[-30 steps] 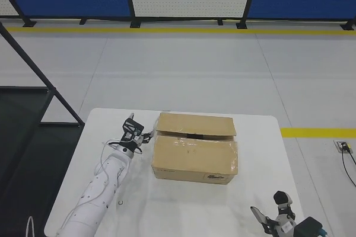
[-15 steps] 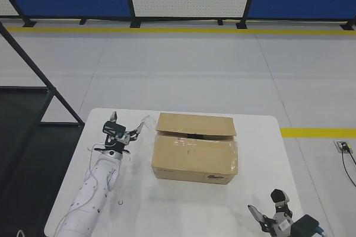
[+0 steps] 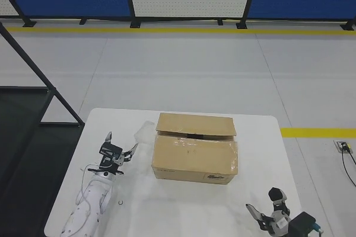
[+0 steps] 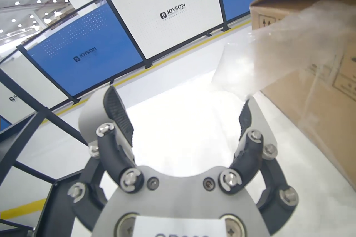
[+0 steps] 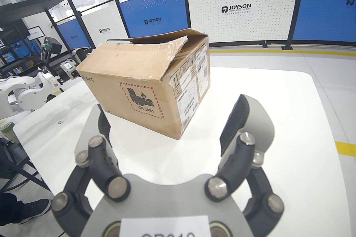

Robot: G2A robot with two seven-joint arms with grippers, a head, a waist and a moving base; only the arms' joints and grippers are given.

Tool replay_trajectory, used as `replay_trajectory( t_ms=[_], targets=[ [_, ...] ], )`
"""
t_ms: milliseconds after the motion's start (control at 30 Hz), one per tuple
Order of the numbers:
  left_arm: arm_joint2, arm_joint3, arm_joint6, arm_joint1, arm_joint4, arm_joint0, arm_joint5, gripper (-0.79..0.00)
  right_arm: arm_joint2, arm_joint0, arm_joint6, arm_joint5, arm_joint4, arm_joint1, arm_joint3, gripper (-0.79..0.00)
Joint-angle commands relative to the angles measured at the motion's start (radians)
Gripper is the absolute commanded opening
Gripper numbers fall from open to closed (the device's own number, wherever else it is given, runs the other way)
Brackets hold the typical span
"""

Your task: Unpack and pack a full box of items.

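Note:
A brown cardboard box (image 3: 196, 148) stands mid-table with its top flaps loosely shut; one flap (image 5: 155, 49) is lifted and torn along its edge. A strip of clear tape (image 4: 250, 65) hangs off the box's left end (image 4: 328, 99) and reaches down to one fingertip (image 4: 247, 110) of my left gripper (image 4: 179, 99). That gripper (image 3: 117, 151) is open, left of the box and well above the table. My right gripper (image 5: 171, 107) is open with nothing in it, near the table's front right corner (image 3: 264, 204), facing the box (image 5: 133, 88).
A small dark C-shaped piece (image 3: 120, 203) lies on the white table (image 3: 184, 201) by the left arm (image 5: 27, 90). A black frame rack (image 3: 24, 101) stands beyond the table's left edge. Free table surface lies in front of the box.
My left gripper drew back from the box's left end toward the table's front left, with the tape strip trailing after it. The right gripper barely shifted.

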Motion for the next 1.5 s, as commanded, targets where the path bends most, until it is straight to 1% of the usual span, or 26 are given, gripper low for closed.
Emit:
replay_trajectory(
  t_ms=[0, 167, 300, 533, 667, 767, 933, 1000, 1067, 1200, 1333, 1467],
  targets=[
    [0.005, -0.001, -0.005, 0.002, 0.030, 0.010, 0.002, 0.000, -0.005, 0.006, 0.006, -0.001, -0.002, 0.000, -0.001, 0.000],
    [0.032, 0.019, -0.028, -0.001, 0.063, -0.005, -0.005, 0.000, -0.011, 0.011, 0.012, 0.000, -0.009, 0.000, -0.005, 0.000],
    [0.070, 0.077, -0.061, -0.011, 0.075, -0.054, -0.025, 0.000, -0.009, 0.001, 0.004, 0.005, -0.012, 0.000, -0.009, 0.000],
    [0.138, 0.179, -0.047, -0.037, 0.076, -0.137, -0.016, 0.000, -0.004, -0.022, -0.019, 0.013, -0.014, 0.001, -0.009, 0.000],
    [0.165, 0.230, -0.042, -0.054, 0.063, -0.189, 0.029, 0.000, -0.007, -0.029, -0.024, 0.019, -0.020, 0.000, -0.014, 0.000],
    [0.176, 0.264, -0.022, -0.068, 0.046, -0.220, 0.092, 0.000, -0.005, -0.037, -0.029, 0.023, -0.023, 0.000, -0.018, 0.000],
    [0.168, 0.301, 0.032, -0.083, -0.010, -0.245, 0.181, 0.000, -0.002, -0.046, -0.038, 0.024, -0.023, 0.001, -0.020, 0.000],
    [0.164, 0.308, 0.068, -0.082, 0.009, -0.247, 0.242, 0.000, -0.003, -0.046, -0.039, 0.023, -0.022, 0.001, -0.019, 0.000],
    [0.152, 0.305, 0.095, -0.082, 0.000, -0.241, 0.274, 0.000, -0.004, -0.042, -0.037, 0.018, -0.025, 0.001, -0.018, 0.000],
    [0.120, 0.285, 0.126, -0.076, -0.015, -0.224, 0.314, 0.000, -0.009, -0.028, -0.025, 0.010, -0.029, 0.002, -0.020, 0.000],
    [0.086, 0.246, 0.147, -0.069, -0.031, -0.201, 0.354, 0.000, -0.014, -0.014, -0.005, 0.002, -0.035, 0.003, -0.020, 0.000],
    [0.054, 0.198, 0.158, -0.062, -0.043, -0.176, 0.372, 0.000, -0.015, -0.004, 0.005, -0.002, -0.036, 0.003, -0.022, 0.000]
  ],
)
